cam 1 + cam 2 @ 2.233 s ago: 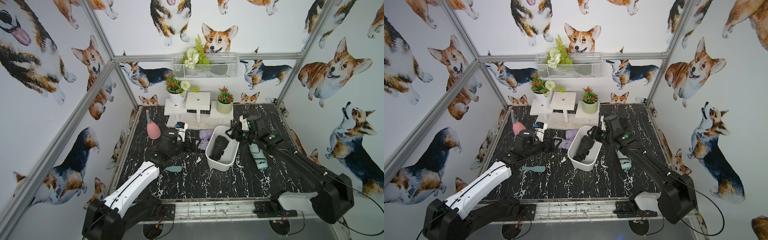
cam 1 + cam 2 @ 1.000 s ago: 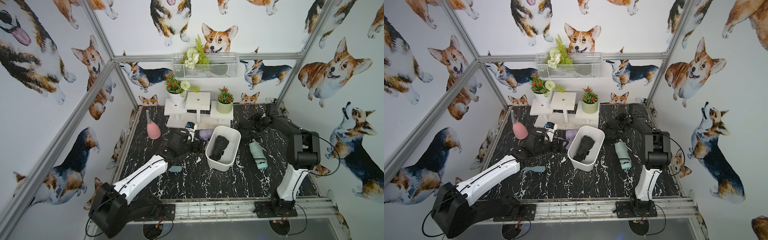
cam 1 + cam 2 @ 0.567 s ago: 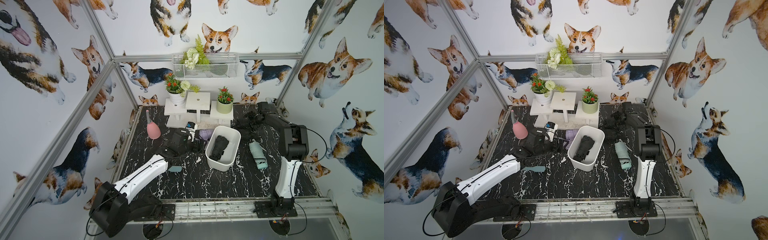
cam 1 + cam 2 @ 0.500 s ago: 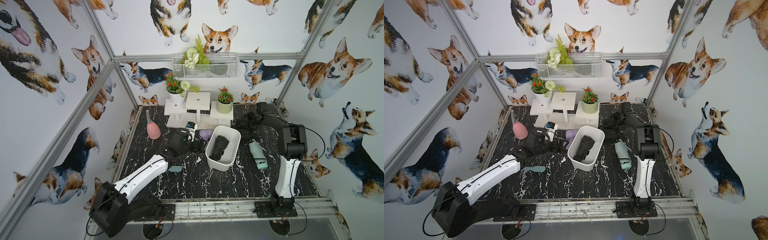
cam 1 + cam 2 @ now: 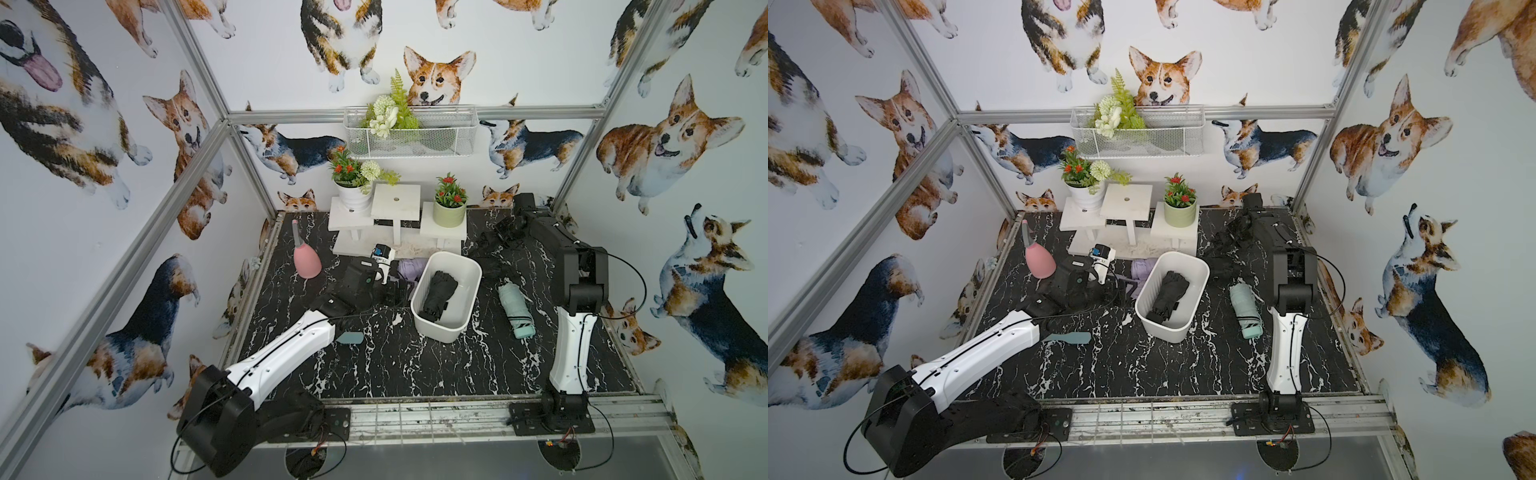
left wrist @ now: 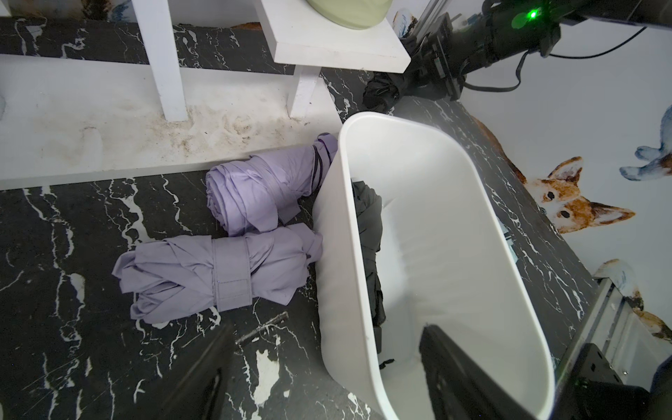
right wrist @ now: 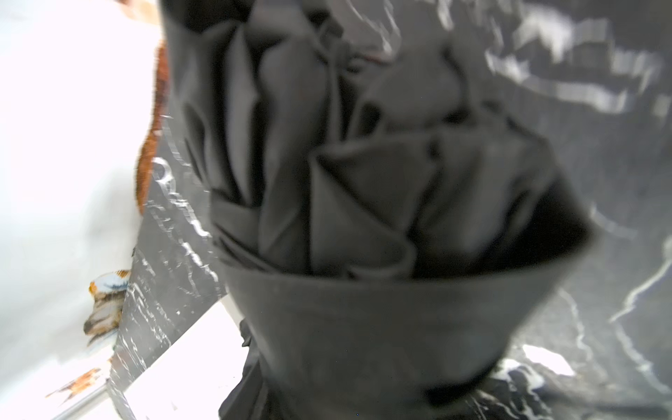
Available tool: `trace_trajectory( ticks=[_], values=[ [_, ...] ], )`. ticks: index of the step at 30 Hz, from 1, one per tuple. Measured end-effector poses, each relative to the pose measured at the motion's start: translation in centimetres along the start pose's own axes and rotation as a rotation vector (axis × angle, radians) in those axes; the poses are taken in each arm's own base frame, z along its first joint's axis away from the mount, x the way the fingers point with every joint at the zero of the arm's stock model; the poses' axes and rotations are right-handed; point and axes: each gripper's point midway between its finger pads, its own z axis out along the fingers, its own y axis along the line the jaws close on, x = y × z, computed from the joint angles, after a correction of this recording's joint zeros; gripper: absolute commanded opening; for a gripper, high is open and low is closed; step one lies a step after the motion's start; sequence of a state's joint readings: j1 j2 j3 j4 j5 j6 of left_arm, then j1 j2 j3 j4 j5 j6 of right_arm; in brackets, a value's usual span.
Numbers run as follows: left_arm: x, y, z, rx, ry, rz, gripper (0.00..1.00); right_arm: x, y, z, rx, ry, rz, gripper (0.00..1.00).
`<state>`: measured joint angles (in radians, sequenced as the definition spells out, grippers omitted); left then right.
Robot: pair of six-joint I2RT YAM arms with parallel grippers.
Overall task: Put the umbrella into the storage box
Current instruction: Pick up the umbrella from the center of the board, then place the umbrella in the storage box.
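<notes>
One black umbrella lies at the back of the surface, right of the white stand, at the right gripper; whether those jaws pinch it cannot be told, nor its axis; a second black umbrella lies lengthwise in the storage box, near-left to far-right; two lilac umbrellas touch the box's outer wall; one mint umbrella lies right of it; the left gripper has its jaws spread, both left of the box.
</notes>
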<state>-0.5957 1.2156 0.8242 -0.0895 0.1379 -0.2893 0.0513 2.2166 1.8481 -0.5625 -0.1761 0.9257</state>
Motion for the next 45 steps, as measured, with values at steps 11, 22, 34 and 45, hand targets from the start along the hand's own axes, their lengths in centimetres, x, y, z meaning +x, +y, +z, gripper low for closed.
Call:
trace_trajectory(
  ticks=[11, 22, 34, 45],
  values=[
    [0.3, 0.1, 0.4, -0.002, 0.014, -0.002, 0.85, 0.5, 1.0, -7.4, -0.014, -0.047, -0.204, 0.37],
    [1.2, 0.1, 1.1, 0.016, 0.038, -0.013, 0.84, 5.2, 1.6, -22.3, -0.166, -0.202, -0.388, 0.35],
    [1.1, -0.4, 0.7, 0.045, 0.029, -0.029, 0.84, 16.3, 1.2, -27.1, -0.319, -0.081, -0.593, 0.32],
    [1.1, -0.4, 0.7, 0.044, 0.03, -0.029, 0.84, 23.9, 0.4, -22.2, -0.293, 0.08, -0.71, 0.33]
  ],
)
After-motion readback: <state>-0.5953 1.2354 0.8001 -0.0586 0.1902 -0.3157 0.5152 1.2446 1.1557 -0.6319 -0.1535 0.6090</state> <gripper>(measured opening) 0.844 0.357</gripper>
